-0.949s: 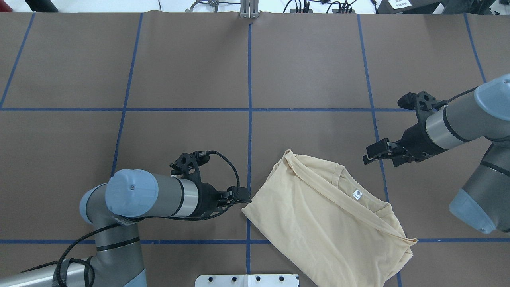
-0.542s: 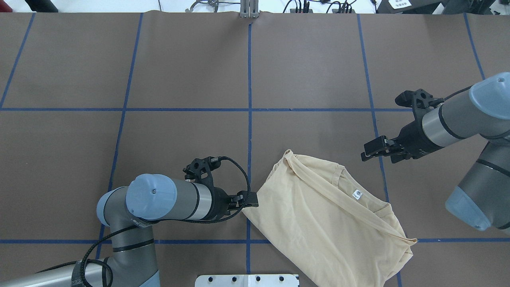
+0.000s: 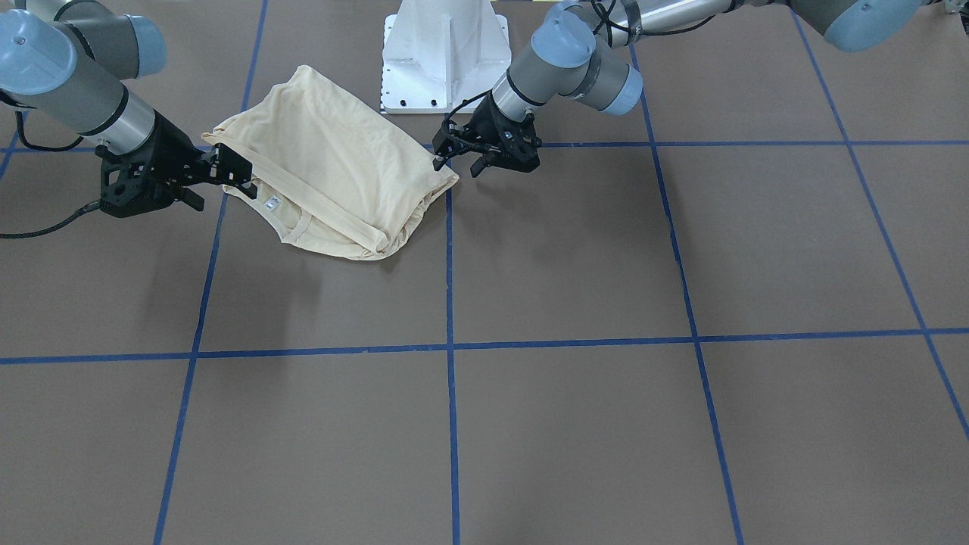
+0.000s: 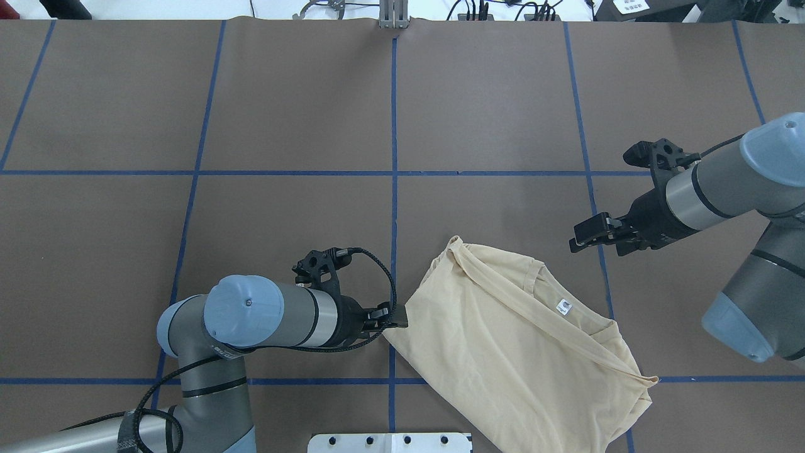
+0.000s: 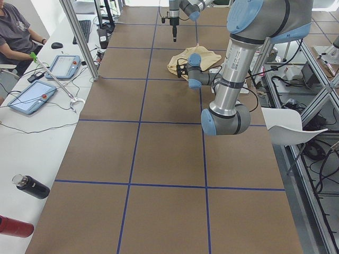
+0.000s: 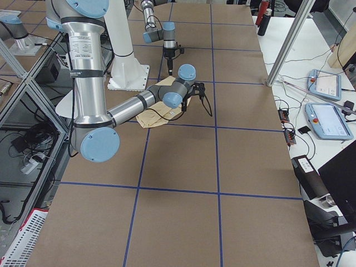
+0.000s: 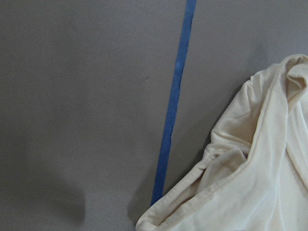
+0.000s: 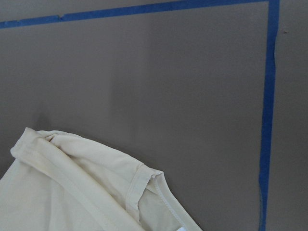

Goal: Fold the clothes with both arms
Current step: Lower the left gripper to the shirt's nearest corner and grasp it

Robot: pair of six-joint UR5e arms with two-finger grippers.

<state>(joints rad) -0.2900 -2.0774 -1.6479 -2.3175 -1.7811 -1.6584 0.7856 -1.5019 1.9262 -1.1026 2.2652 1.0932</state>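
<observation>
Lying flat, folded over, at five o'clock on brown blue-taped table (image 4: 283, 113): pale cream-yellow thin shirt (image 4: 516, 340). Just beside its nine-o'clock corner, black two-finger left gripper (image 4: 401, 316), fingers apart. Off at two o'clock, right gripper (image 4: 582, 234), fingers likewise apart.

Left arm (image 4: 264, 321), silver-grey, jointed, light-blue joint caps: enters near left, forearm low and level, pointing right toward centre. Black two-finger left gripper (image 4: 395, 318): jaws apart, holding nothing. Right arm (image 4: 723, 185), same build: enters from right edge, forearm angled left. Black right gripper (image 4: 591, 239): jaws apart, empty.
</observation>
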